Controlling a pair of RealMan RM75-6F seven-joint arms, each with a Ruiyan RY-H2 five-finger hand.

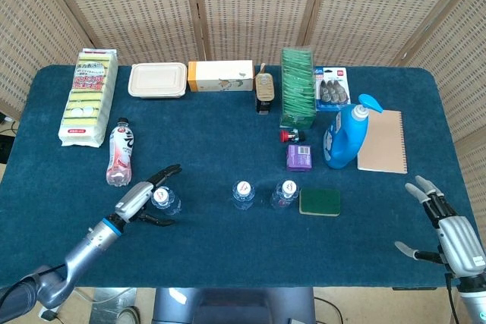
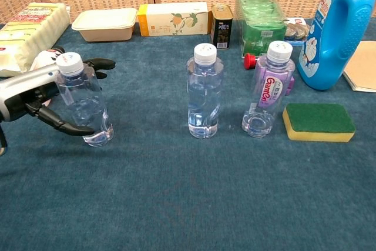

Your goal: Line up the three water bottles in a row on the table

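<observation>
While the left hand point(image 2: 41, 95) cups the leftmost bottle point(image 2: 83, 101), fingers spread round it.
Two other bottles point(image 2: 205, 91) stand near the middle of the table; right hand point(image 1: 448, 231) spread, holding nothing.

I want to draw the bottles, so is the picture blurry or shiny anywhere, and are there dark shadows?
Chest view: sharp, the three clear bottles, like the left bottle in the left hand, show small bright glints; the blue detergent jug is cut off at the top. Head view: even soft light, only faint shadows on the table, no blur, things look small.
</observation>
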